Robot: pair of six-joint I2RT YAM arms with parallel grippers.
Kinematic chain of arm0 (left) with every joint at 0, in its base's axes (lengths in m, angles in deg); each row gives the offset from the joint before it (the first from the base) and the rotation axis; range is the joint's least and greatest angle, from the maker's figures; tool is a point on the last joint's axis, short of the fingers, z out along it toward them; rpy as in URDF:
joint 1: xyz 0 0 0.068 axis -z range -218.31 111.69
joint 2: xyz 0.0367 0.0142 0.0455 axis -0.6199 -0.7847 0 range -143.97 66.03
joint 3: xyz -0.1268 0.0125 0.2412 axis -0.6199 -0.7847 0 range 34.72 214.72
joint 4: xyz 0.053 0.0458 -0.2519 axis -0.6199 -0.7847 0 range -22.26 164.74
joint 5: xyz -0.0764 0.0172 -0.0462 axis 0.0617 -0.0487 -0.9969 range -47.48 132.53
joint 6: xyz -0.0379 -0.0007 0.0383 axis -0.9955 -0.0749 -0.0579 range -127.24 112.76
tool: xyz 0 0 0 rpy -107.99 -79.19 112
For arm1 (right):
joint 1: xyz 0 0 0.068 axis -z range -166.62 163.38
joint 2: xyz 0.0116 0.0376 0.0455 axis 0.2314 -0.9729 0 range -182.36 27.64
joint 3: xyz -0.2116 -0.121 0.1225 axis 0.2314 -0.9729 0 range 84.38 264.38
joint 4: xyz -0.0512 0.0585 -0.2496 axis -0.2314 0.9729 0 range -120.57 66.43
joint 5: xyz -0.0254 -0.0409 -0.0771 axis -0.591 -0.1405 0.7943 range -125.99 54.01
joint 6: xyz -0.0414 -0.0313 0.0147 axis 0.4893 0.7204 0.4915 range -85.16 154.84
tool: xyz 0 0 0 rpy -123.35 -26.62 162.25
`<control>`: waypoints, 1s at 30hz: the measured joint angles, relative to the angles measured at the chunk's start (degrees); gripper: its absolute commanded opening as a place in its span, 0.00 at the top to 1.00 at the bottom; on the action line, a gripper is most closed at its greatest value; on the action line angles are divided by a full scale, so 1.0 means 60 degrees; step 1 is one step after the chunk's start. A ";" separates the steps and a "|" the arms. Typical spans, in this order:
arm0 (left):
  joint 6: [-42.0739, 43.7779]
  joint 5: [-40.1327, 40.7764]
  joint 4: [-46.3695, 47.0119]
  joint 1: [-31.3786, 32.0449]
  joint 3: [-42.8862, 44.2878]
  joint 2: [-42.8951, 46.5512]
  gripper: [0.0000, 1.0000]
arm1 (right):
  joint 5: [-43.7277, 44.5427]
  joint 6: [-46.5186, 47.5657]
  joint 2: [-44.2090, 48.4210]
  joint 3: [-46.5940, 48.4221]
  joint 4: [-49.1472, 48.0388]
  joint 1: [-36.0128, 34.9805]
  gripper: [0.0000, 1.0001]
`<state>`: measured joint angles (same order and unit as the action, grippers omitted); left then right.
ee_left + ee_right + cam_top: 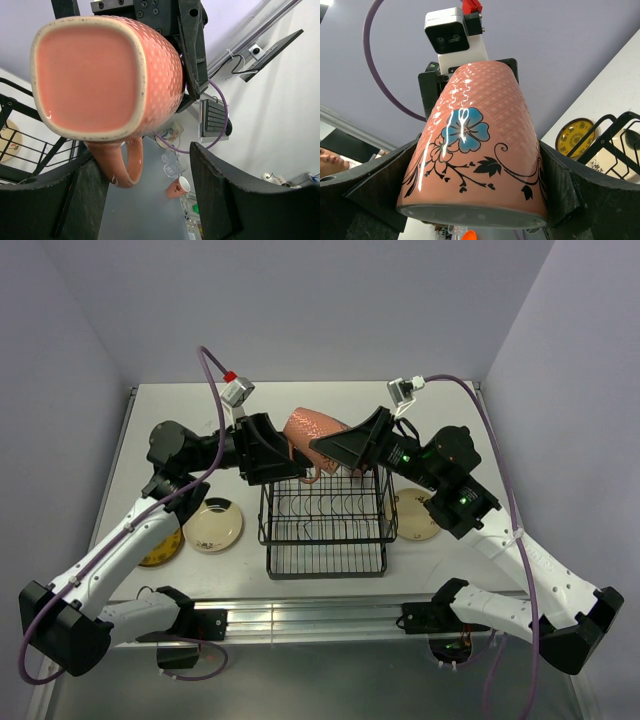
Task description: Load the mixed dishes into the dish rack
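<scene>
A pink mug (315, 428) with a blue flower and black vines hangs in the air over the back of the black wire dish rack (325, 525). My right gripper (345, 445) is shut on it, a finger pressed on each side of the mug (475, 150). My left gripper (285, 455) faces the mug's flat base (90, 75) and stands open. The pink handle (120, 165) hangs between the left fingers, close to the left finger (55, 200) and well apart from the other. A cream plate (213, 525) and a yellow patterned plate (165, 545) lie left of the rack. Another cream plate (415, 512) lies on its right.
Grey walls close in the table on the left, back and right. Purple cables (205, 370) loop above both wrists. A metal rail (320, 615) runs along the near edge between the arm bases.
</scene>
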<state>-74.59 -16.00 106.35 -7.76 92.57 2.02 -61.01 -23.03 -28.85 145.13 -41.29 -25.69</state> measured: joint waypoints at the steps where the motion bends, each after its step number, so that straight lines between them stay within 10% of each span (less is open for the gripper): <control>1: 0.0000 0.0036 0.0007 0.0026 0.0000 -0.0015 0.35 | -0.0011 -0.0007 -0.0004 0.0000 -0.0011 0.0000 1.00; 26: 0.0459 0.0324 -0.0463 0.0769 0.0375 -0.0608 0.48 | -0.0135 -0.0149 -0.0055 0.0000 -0.0215 0.0004 1.00; 30: 0.0510 0.0324 -0.0463 0.0827 0.0397 -0.0721 0.65 | -0.0189 -0.0197 -0.0055 -0.0004 -0.0291 0.0000 1.00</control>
<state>-71.53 -14.05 103.58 -2.80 94.95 -2.30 -62.14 -24.21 -29.17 145.11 -43.04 -25.69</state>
